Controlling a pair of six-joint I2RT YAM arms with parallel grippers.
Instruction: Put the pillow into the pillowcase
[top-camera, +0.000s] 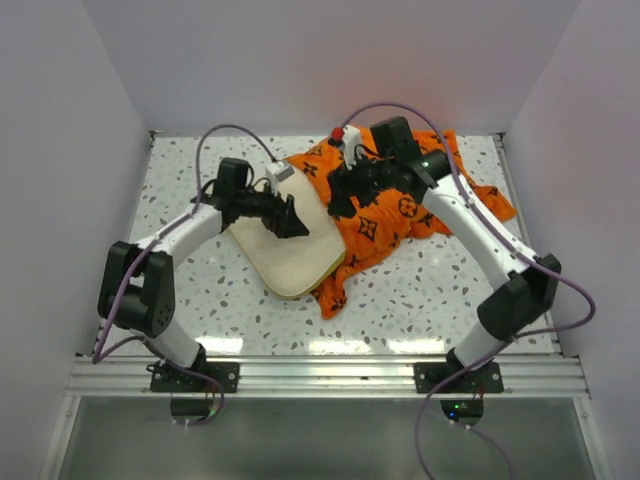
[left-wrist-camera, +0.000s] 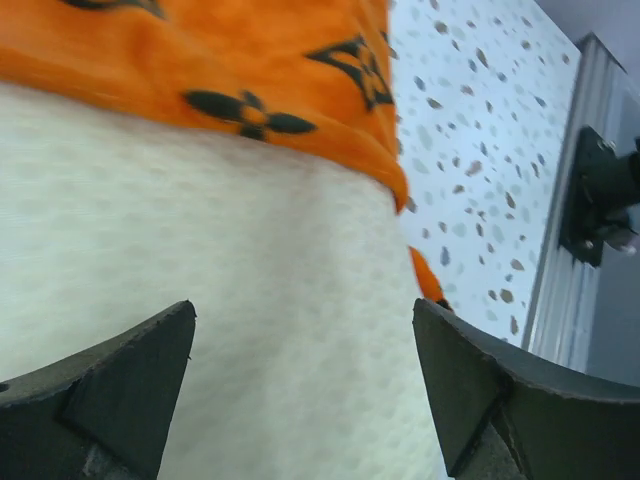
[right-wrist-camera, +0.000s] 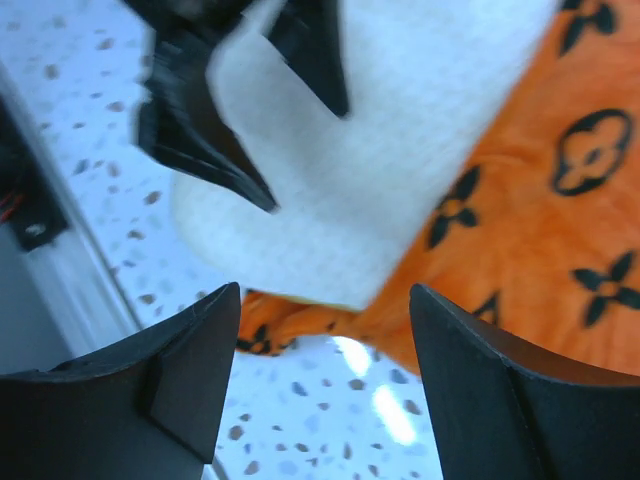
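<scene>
The pillow (top-camera: 290, 255) lies flat on the speckled table (top-camera: 190, 180), left of middle. Its right side rests against the orange pillowcase (top-camera: 390, 225), which sits crumpled in a heap toward the back right. A strip of the case shows under the pillow's near right edge. In the left wrist view orange cloth laps over the pillow's far edge, but most of the pillow is bare. The left gripper (top-camera: 292, 222) hangs just above the upper part of the pillow, its jaws wide apart with nothing between them. The right gripper (top-camera: 342, 200) is over the left edge of the case, just beside the left one, its jaws also apart and holding nothing. A metal rail (top-camera: 330, 375) runs along the table's near edge
</scene>
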